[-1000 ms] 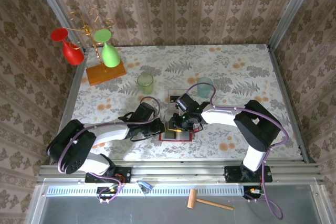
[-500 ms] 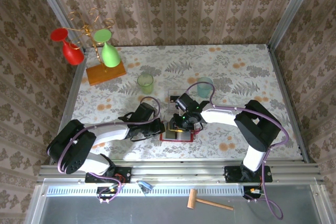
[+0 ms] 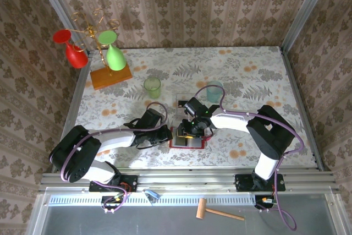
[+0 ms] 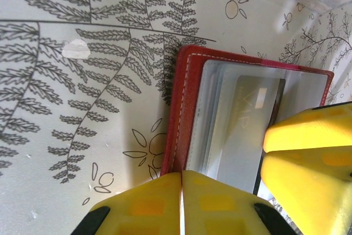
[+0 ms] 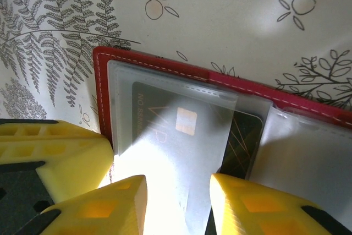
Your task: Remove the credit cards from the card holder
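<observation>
Now the right gripper (image 5: 179, 188) has spread slightly wider astride the dark credit card (image 5: 165, 119), still pocketed in the card holder (image 5: 137, 61) lying open on the table (image 3: 247, 75), pinned by the left gripper (image 4: 181, 196), jaws pressed together, so extraction remains pending.

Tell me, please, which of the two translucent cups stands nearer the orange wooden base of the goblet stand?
The green translucent cup, just right of the orange wooden base; the pale blue cup stands much farther right.
</observation>
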`<state>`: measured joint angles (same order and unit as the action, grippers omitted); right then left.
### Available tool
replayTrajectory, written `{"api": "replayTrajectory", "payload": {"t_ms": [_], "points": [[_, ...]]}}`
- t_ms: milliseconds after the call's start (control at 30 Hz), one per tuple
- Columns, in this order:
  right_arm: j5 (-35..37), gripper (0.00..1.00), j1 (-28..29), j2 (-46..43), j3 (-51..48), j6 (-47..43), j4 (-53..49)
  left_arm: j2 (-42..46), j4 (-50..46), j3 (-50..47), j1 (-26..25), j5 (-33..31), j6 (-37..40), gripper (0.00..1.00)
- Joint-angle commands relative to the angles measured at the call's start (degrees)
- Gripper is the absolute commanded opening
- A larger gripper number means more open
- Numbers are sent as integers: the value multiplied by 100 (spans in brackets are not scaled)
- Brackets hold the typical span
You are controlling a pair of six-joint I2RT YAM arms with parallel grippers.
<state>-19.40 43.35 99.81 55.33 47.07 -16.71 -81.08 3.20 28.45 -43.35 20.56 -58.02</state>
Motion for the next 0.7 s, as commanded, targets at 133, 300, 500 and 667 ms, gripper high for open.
{"api": "replayTrajectory", "payload": {"t_ms": [133, 300, 500, 667], "points": [[338, 39, 15, -115, 123, -120, -478, -113, 68, -198, 21, 2, 26, 10], [358, 40, 15, -198, 95, -110, -486, -111, 69, -226, 22, 10, 19, 11], [252, 39, 11, -147, -20, -40, -301, -119, 65, -234, 29, 6, 14, 10], [356, 39, 15, -148, -24, -53, -410, -118, 56, -252, 22, 5, 12, 11]]}}
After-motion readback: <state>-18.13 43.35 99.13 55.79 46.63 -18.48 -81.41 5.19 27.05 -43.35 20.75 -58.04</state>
